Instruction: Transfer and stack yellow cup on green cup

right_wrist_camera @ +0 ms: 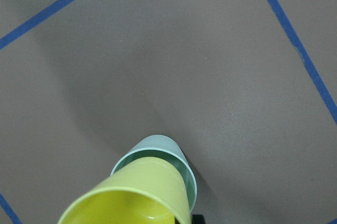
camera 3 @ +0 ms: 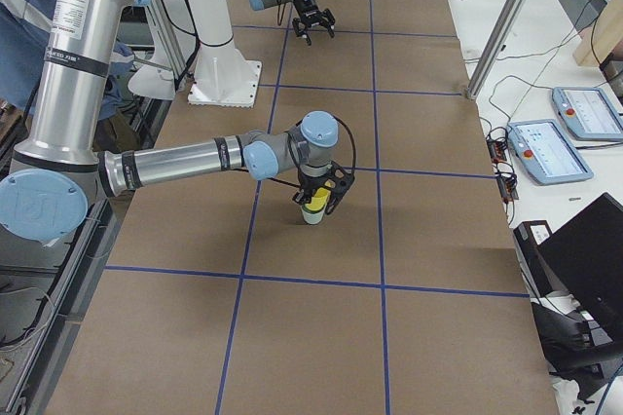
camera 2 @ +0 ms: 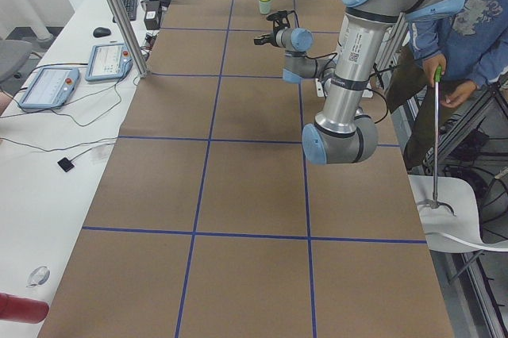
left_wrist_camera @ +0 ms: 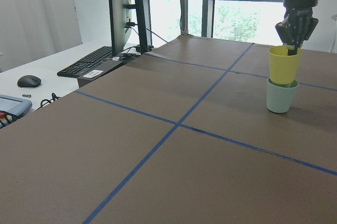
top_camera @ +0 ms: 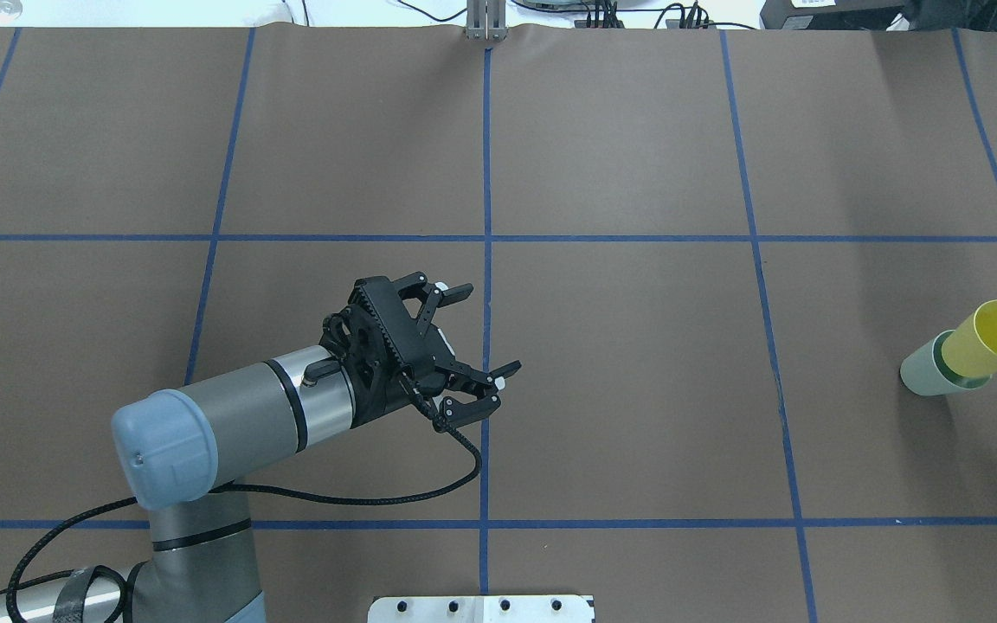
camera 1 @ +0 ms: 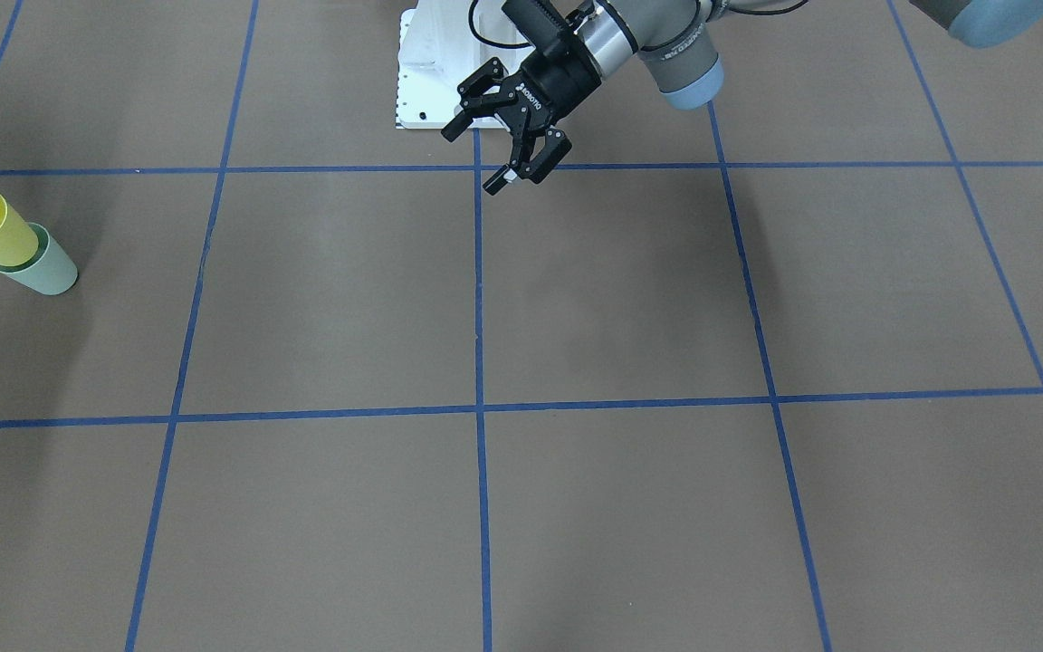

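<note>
The brown table, gridded with blue tape, stands beside a white desk with a keyboard. The left gripper hangs wide open and empty at mid-table. Well apart from it, the right gripper pinches the rim of the yellow cup, which is upright with only its bottom in the green cup.

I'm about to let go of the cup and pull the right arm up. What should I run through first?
1. Nesting: bright yellow plastic cup has only its bottom inside pale green plastic cup: not ok.
2. Stack stands upright on the brown table, seen from the left wrist: ok.
3. Release: right gripper pinches the yellow rim, one finger inside, not yet let go: not ok.
4. Clearance: left gripper is open and far from the stack: ok.
5. Yellow cup pushed down as far as it goes: not ok.
</note>
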